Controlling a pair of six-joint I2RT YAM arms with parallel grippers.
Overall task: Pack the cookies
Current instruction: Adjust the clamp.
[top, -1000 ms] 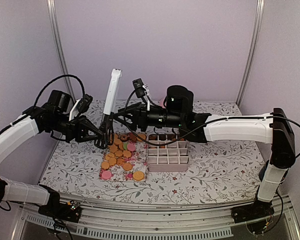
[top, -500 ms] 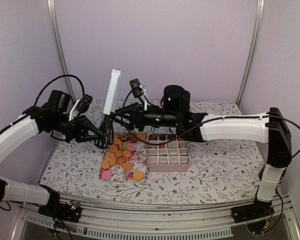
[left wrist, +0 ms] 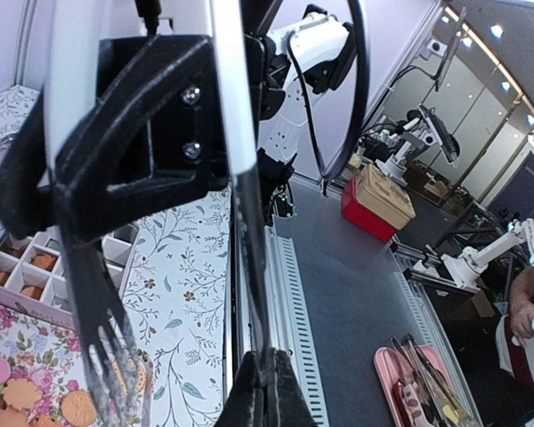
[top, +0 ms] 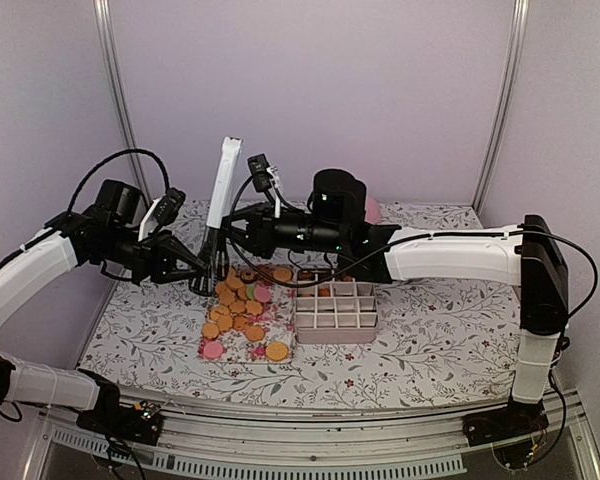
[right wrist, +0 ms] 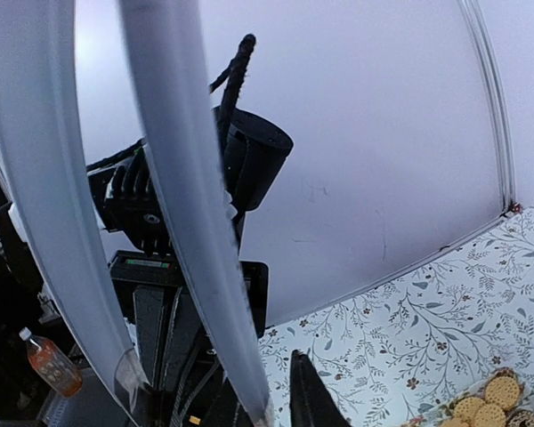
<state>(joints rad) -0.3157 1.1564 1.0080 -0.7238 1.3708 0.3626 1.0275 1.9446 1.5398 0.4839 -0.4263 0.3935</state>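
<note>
Top external: high on the near side, looking down and forward, whole table [top: 430,330] in view. Left wrist: tight on white tongs [left wrist: 238,133], facing along the table's near edge. Right wrist: equally close, facing left side wall. All three views share the tongs and cookies [top: 242,300].

— What covers the counter [top: 440,325]?
— A white cloth printed with small flowers and twigs.
— And directly on it?
— A flat flowered tray [top: 245,348] left of centre, with a white gridded box [top: 337,335] just beside its right edge. Something pink [top: 372,212] sits at the far edge, mostly hidden.
</note>
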